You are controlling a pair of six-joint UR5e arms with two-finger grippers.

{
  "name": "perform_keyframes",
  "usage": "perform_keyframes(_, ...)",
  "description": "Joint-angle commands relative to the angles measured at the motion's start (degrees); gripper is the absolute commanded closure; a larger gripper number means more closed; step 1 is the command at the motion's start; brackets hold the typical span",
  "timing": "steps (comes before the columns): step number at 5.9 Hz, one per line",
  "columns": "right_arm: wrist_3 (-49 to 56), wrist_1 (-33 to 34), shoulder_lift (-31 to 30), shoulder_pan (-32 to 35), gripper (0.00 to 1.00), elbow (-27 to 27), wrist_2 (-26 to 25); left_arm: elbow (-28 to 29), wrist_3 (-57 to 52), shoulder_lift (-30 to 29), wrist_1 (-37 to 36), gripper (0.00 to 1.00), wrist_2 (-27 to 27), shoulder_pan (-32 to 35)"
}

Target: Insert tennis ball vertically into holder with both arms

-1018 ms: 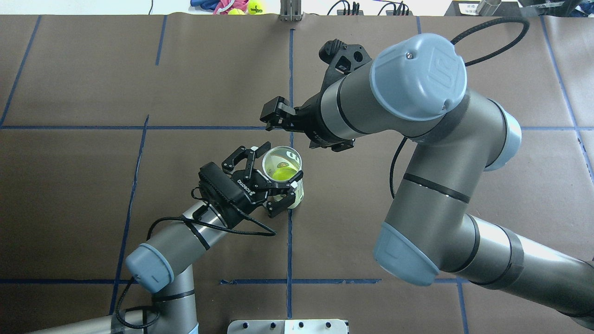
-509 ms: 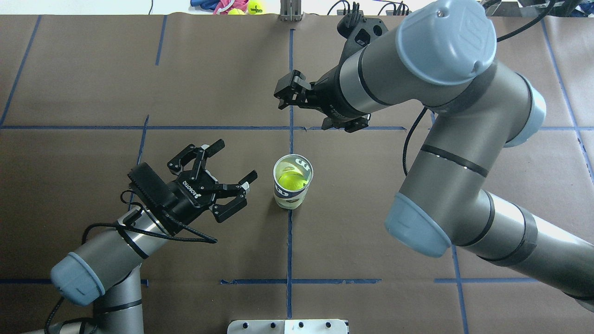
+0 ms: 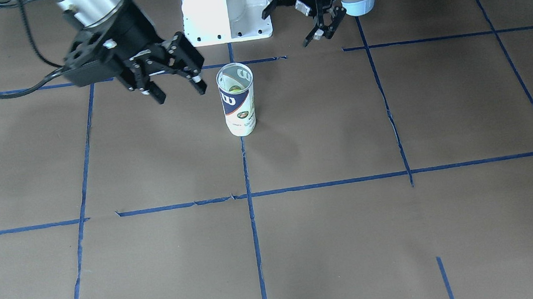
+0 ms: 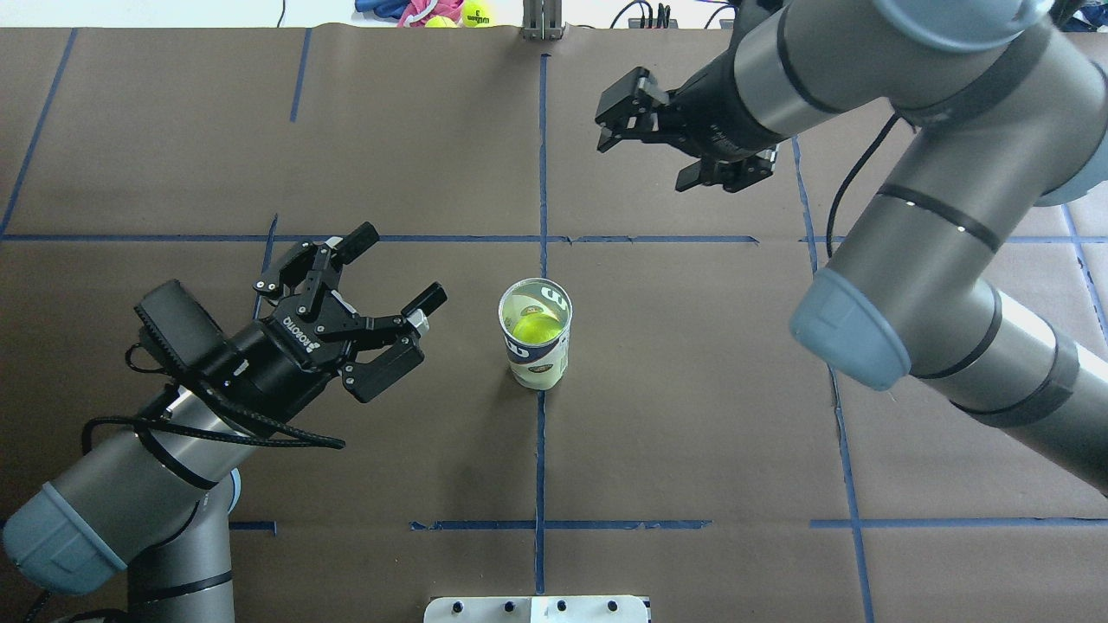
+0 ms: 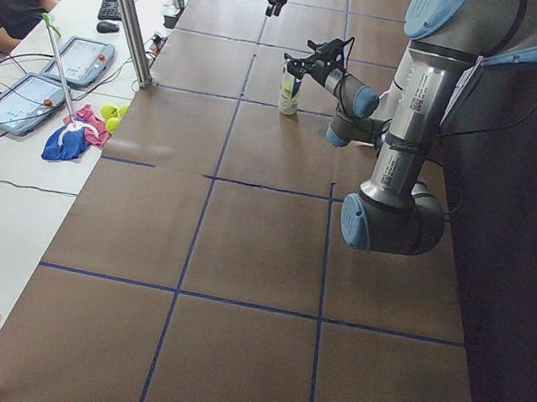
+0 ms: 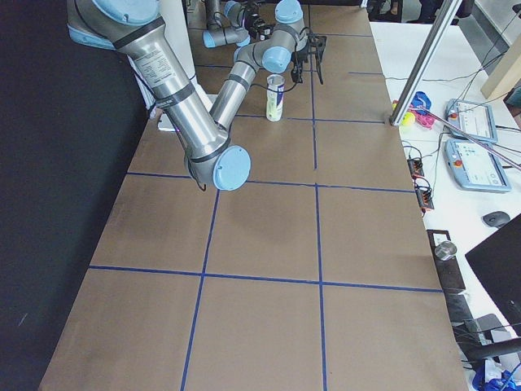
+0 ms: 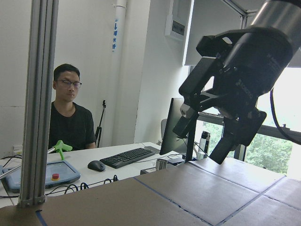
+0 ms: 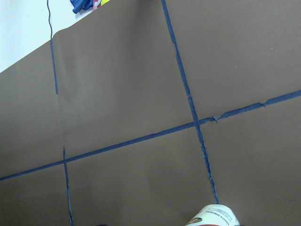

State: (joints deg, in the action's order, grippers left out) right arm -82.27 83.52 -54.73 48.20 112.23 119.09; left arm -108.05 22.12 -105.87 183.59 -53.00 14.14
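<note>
The holder (image 4: pixel 535 346), a clear Wilson can with a navy and white label, stands upright and alone at the table's middle; it also shows in the front view (image 3: pixel 237 103). The tennis ball (image 4: pixel 537 329) lies inside it, seen through the open mouth. My left gripper (image 4: pixel 400 264) is open and empty, a short way left of the can, and shows open in the front view (image 3: pixel 286 28). My right gripper (image 4: pixel 604 125) is open and empty, high and beyond the can to the right, and shows in the front view (image 3: pixel 179 94) and the left wrist view (image 7: pixel 203 140).
Spare tennis balls (image 4: pixel 474 12) and a pink and blue cloth (image 4: pixel 407 9) lie past the table's far edge beside a metal post (image 4: pixel 541 22). The white pedestal base (image 3: pixel 225 8) stands on the near side of the can. An operator (image 7: pixel 70 117) sits at a side desk.
My left gripper has let go of the can and drawn back to the left. My right arm has moved away beyond the can to the right. The can stays upright.
</note>
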Motion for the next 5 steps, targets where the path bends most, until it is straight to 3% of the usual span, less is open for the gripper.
perform_keyframes(1, 8.8, 0.0, -4.9, 6.1, 0.04, -0.1, 2.0, -0.5, 0.6, 2.8, -0.5, 0.0, 5.8, 0.5)
perform_keyframes(2, 14.5, 0.1, -7.2, 7.3, 0.03, -0.2, 1.8, 0.7, 3.0, 4.6, -2.9, 0.0, 5.8, 1.4)
perform_keyframes(3, 17.4, 0.2, -8.0, 8.6, 0.02, -0.6, 1.8, 0.4, 3.2, 4.0, -12.0, 0.0, 5.5, 3.2)
perform_keyframes(5, 22.1, -0.4, -8.6, 10.1, 0.02, -4.4, 1.6, 1.4, 5.1, 4.4, -18.2, 0.0, 4.9, 7.5)
